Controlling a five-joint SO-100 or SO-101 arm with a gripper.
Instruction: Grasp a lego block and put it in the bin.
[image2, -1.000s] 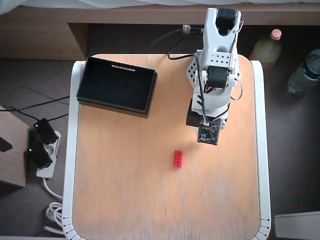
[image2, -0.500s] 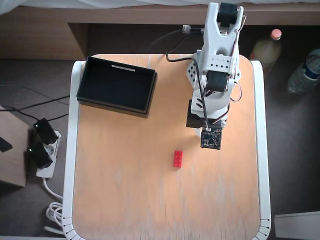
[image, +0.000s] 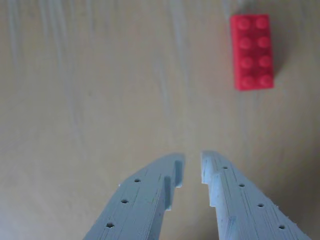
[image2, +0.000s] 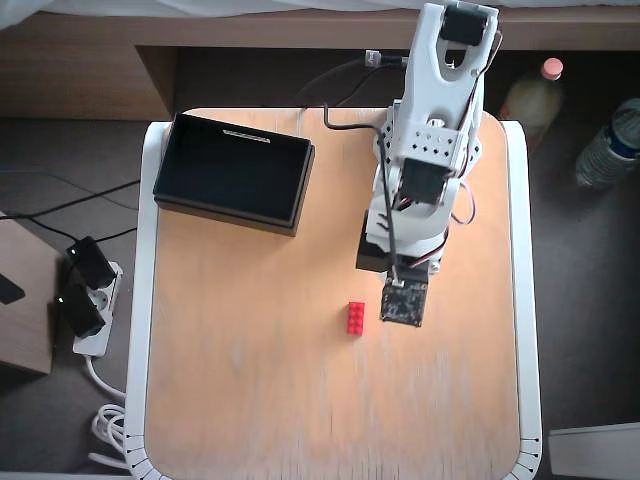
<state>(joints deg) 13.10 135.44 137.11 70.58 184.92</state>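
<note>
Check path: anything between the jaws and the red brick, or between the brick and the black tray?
Nothing visible. In the wrist view, bare wood lies between the gripper and the small red studded plastic brick. Overhead, the wooden tabletop from brick to the shallow black rectangular tray is bare too.

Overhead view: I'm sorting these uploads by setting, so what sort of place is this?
Probably a home room, not a lab: a small wooden table on dark carpet, a power strip on the floor, drink bottles beside it.
</note>
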